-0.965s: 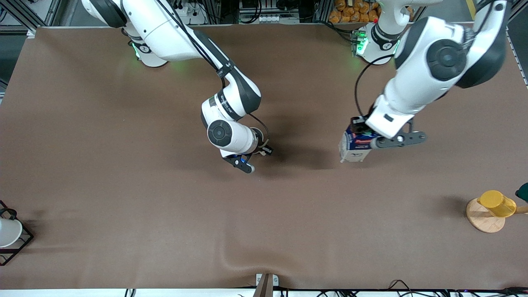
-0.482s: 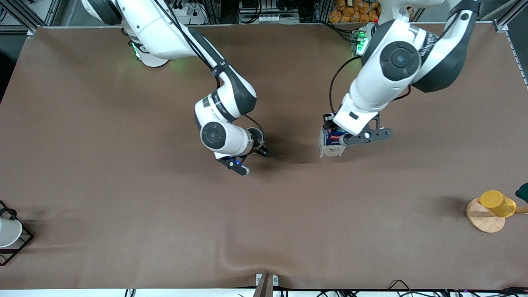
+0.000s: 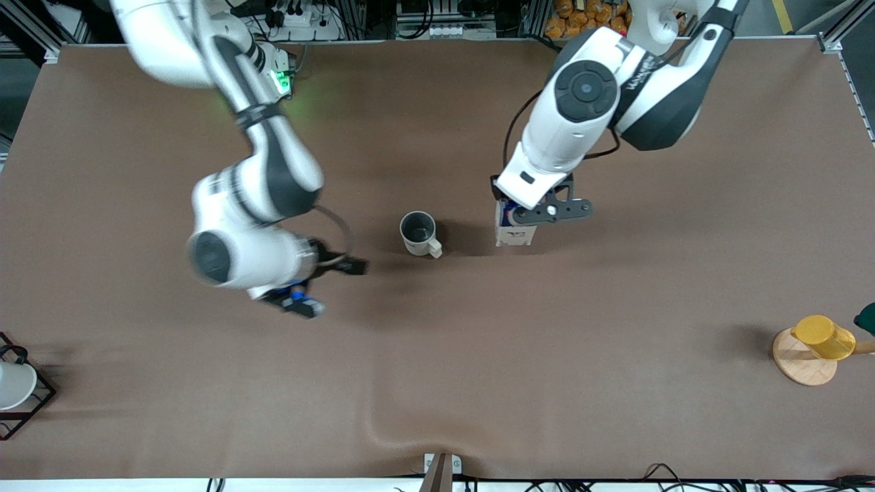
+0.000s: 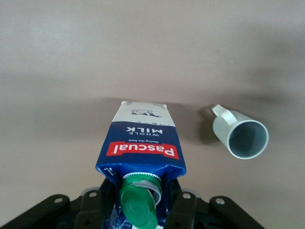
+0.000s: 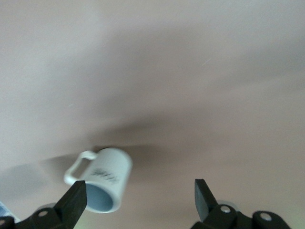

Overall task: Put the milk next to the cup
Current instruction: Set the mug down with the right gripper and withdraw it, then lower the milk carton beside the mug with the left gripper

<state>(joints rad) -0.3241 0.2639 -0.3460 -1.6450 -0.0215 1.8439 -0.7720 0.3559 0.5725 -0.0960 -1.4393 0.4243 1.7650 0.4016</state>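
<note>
The cup [image 3: 419, 232], cream-white with a grey inside, stands upright mid-table with its handle toward the front camera. It also shows in the left wrist view [image 4: 243, 137] and the right wrist view [image 5: 104, 183]. The milk [image 3: 514, 231], blue over white with a red band [image 4: 143, 150] and a green cap [image 4: 138, 206], is upright beside the cup, a gap away toward the left arm's end. Its base is well above the table. My left gripper [image 3: 521, 210] [image 4: 138, 211] is shut on the carton's top. My right gripper [image 3: 347, 265] [image 5: 139, 193] is open and empty, over the table beside the cup toward the right arm's end.
A yellow cup [image 3: 822, 336] sits on a round wooden stand [image 3: 798, 365] near the left arm's end. A white vessel in a black wire rack [image 3: 15, 386] is at the right arm's end. The brown cloth has a wrinkle [image 3: 383, 429] near the front edge.
My right arm has let go of the cup and pulled away toward its own end, uncovering it. My left gripper has carried the milk toward the cup and lower.
</note>
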